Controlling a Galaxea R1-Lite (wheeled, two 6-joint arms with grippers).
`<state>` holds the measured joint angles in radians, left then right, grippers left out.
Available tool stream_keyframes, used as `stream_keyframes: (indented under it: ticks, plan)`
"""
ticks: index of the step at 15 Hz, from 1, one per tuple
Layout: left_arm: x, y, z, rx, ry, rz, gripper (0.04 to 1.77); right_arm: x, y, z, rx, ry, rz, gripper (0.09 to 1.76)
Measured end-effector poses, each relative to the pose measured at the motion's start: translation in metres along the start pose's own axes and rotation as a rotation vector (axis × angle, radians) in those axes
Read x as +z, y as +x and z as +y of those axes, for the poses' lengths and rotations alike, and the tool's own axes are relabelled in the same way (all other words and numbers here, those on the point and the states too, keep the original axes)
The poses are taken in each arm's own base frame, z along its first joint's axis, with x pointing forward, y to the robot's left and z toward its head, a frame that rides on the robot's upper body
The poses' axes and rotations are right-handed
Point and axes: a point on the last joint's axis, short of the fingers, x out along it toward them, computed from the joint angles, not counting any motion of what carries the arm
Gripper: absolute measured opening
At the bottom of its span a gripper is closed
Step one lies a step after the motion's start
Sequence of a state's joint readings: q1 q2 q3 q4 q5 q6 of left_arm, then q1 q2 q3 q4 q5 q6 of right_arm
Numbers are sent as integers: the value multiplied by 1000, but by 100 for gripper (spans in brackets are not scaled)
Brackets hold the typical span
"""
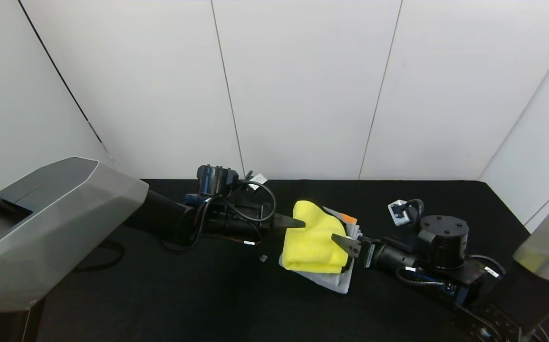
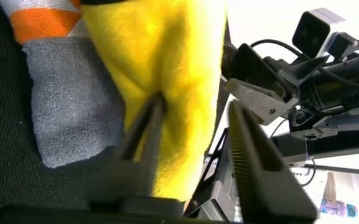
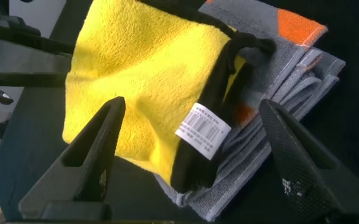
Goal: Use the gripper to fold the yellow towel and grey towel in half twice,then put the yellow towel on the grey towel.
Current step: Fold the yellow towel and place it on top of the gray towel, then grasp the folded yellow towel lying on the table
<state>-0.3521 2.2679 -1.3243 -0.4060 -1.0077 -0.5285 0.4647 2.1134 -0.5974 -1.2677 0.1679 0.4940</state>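
The yellow towel (image 1: 313, 237) lies folded on top of the folded grey towel (image 1: 336, 280) in the middle of the black table. The grey towel's orange stripe (image 1: 349, 219) shows at its far end. My left gripper (image 1: 298, 222) is open at the yellow towel's left edge; in the left wrist view (image 2: 196, 102) one finger (image 2: 143, 134) lies against the yellow cloth (image 2: 173, 56). My right gripper (image 1: 343, 241) is open at the towel's right edge. In the right wrist view (image 3: 190, 109) it straddles the yellow towel's dark-trimmed corner (image 3: 198, 155) with the white tag (image 3: 203, 130), above the grey towel (image 3: 272, 149).
The table (image 1: 160, 294) is covered in black cloth, with white wall panels behind. A small white scrap (image 1: 263, 258) lies left of the towels. Cables loop round both arms.
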Motion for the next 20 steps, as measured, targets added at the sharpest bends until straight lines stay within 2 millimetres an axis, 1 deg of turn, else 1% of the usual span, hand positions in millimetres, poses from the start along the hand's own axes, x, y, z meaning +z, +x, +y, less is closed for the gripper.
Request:
stream_keyframes:
  ticks: [2,5,8,10,12,14,17,20]
  plan:
    - [2,-5,3,6,0,-13,104,1,0,0,1,0,-2,159]
    - [8,-19,9,25,-8,-45,126,8,-1,0,5,-3,-30,163]
    - [10,-25,10,35,-15,-58,140,21,-2,9,80,-27,-100,165]
    - [12,-33,13,46,-20,-76,147,28,-4,15,132,-41,-117,167]
    - [15,-44,15,58,-24,-99,152,40,-1,21,186,-65,-148,167]
    - [19,-61,18,75,-24,-134,157,53,3,29,280,-93,-160,168]
    - [24,-93,20,108,-29,-198,161,69,13,43,421,-132,-159,169]
    - [25,-126,14,140,-27,-260,165,79,25,59,531,-152,-116,170]
